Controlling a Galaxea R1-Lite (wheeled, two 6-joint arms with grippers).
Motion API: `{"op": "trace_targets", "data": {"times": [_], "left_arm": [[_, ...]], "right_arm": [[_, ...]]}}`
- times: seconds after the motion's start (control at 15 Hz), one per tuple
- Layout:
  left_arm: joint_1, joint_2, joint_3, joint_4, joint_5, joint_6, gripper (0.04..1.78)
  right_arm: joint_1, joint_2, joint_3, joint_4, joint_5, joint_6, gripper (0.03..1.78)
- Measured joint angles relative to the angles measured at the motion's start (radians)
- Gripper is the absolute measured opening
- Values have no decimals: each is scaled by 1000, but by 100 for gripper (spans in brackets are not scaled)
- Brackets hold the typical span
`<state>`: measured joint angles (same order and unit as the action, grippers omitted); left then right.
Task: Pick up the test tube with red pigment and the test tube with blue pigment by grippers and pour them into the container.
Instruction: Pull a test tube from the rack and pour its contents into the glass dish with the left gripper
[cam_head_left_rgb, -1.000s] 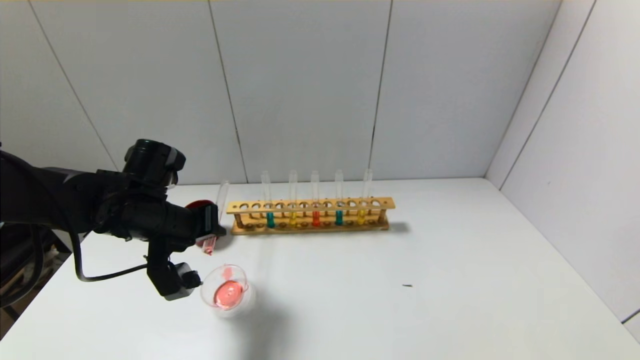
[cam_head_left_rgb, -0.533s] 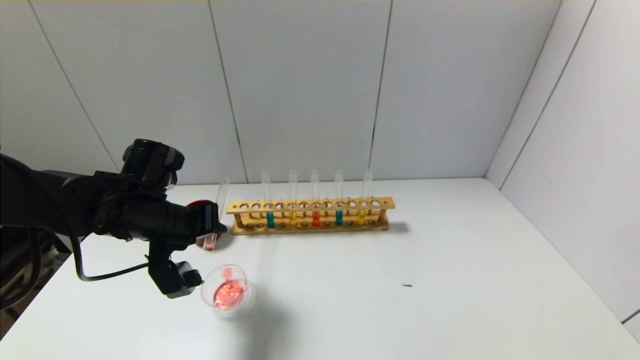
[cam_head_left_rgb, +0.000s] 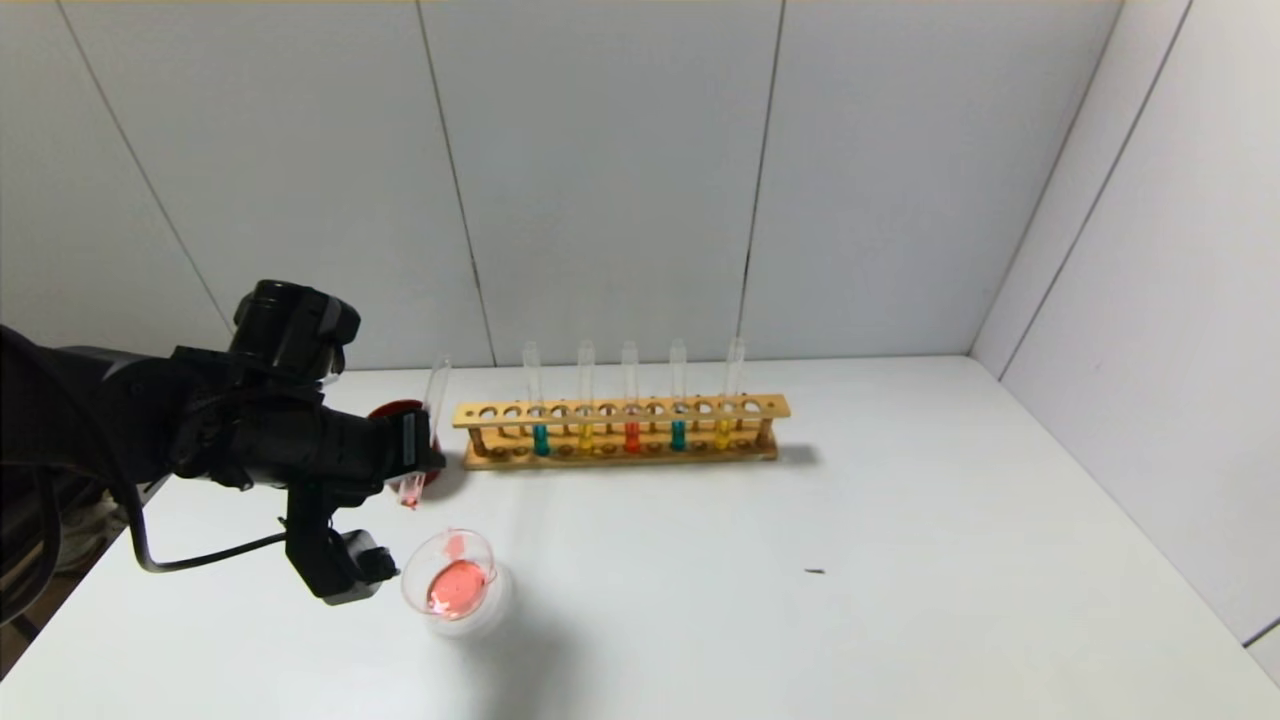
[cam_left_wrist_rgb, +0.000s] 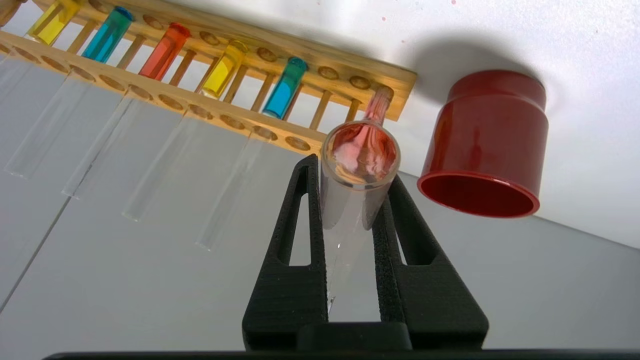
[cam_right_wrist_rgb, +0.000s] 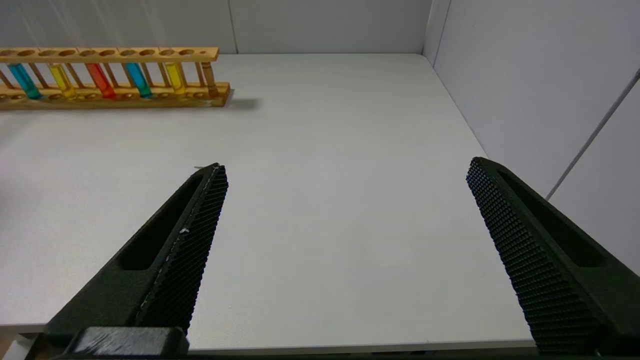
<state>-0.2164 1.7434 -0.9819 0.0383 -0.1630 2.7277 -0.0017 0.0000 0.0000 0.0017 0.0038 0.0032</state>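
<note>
- Landmark: long wooden test-tube rack (cam_head_left_rgb: 620, 432) at the back of the white worktop (cam_head_left_rgb: 800, 560); everything below is placed rel. to it.
- Left hand (cam_head_left_rgb: 420, 452), black two-fingered claw on the bulky black arm, sits just off the rack's left end, pinching a slim clear glass test tube with red pigment (cam_head_left_rgb: 425, 430). Tube is tipped over, mouth down, only a pink-red film and a small remnant at its open mouth.
- Left wrist view confirms it: both fingers (cam_left_wrist_rgb: 300, 220) pressed against the tube walls (cam_left_wrist_rgb: 357, 175), reddish residue inside.
- Small low round clear-glass container (cam_head_left_rgb: 455, 590) stands nearer the robot than the rack's left end, w/ a pool of pink-red liquid in it. Apart from the tube; not touching.
- Opaque dark red cup (cam_head_left_rgb: 400, 412) is just beside the rack's left end, partly behind the left hand.
- Slim clear test tube with blue pigment (cam_head_left_rgb: 678, 400) is in the rack, right of centre; a second teal one stands nearer the left end. One orange-red tube and two yellow ones also in the rack.
- Right hand (cam_right_wrist_rgb: 345, 250) is spread wide, holding nothing, well back from the rack's right end, over bare worktop.
- Step, by my read: red pour is at its last drops; tube is still tipped over the container.
- Next move prob. calls for setting the spent tube down w/o knocking the red cup, then a grip on a teal tube above the rack's top bar, straight lift out, tilt over the container.
</note>
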Motion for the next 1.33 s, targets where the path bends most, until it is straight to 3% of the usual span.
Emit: {"op": "trace_targets", "data": {"times": [0.4,1.33], "left_arm": [[-33,-17,17,-70,6,4,32],[-37,-97,66,-71,32,15,32]], "right_arm": [[0,0,0,0,0,0,175],[0,0,0,0,0,0,175]]}}
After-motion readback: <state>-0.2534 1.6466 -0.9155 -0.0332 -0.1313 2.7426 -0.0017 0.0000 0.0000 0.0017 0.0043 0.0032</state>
